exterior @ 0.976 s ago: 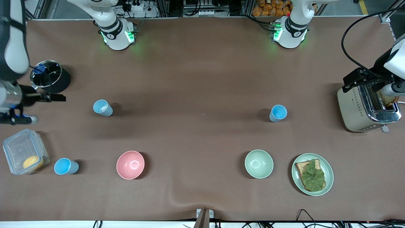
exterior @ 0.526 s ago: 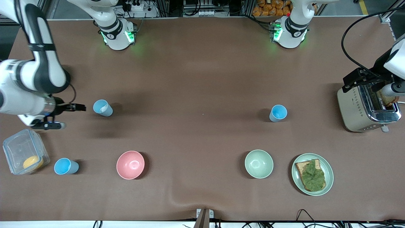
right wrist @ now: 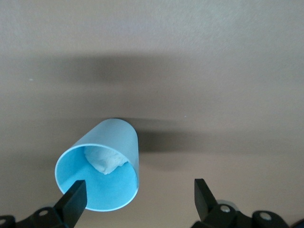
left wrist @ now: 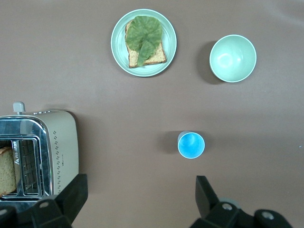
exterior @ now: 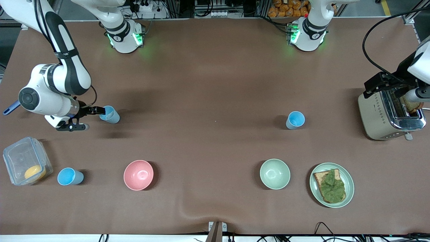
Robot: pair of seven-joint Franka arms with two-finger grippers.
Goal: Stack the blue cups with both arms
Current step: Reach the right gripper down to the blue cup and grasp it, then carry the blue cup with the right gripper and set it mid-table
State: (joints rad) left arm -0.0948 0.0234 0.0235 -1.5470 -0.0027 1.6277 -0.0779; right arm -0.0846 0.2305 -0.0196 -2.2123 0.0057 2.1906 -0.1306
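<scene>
Three blue cups stand on the table. One with a whitish lump inside (exterior: 110, 115) is toward the right arm's end. My right gripper (exterior: 97, 110) is open and level with it. In the right wrist view this cup (right wrist: 102, 156) is at one finger (right wrist: 73, 197), which overlaps its rim, and the other finger is well apart. A sky-blue cup (exterior: 295, 120) stands toward the left arm's end and also shows in the left wrist view (left wrist: 191, 145). A third cup (exterior: 70, 176) stands beside the clear box. My left gripper (exterior: 378, 84) waits open and empty (left wrist: 140, 199) high over the toaster.
A pink bowl (exterior: 138, 174), a pale green bowl (exterior: 274, 173) and a plate (exterior: 349, 178) with toast and lettuce lie nearer the front camera. A toaster (exterior: 389, 114) stands at the left arm's end. A clear box (exterior: 16, 154) holding something yellow is at the right arm's end.
The right arm has swung in from the table's end, bringing its open gripper up to the cup with the whitish lump. The left arm and all the cups have not moved.
</scene>
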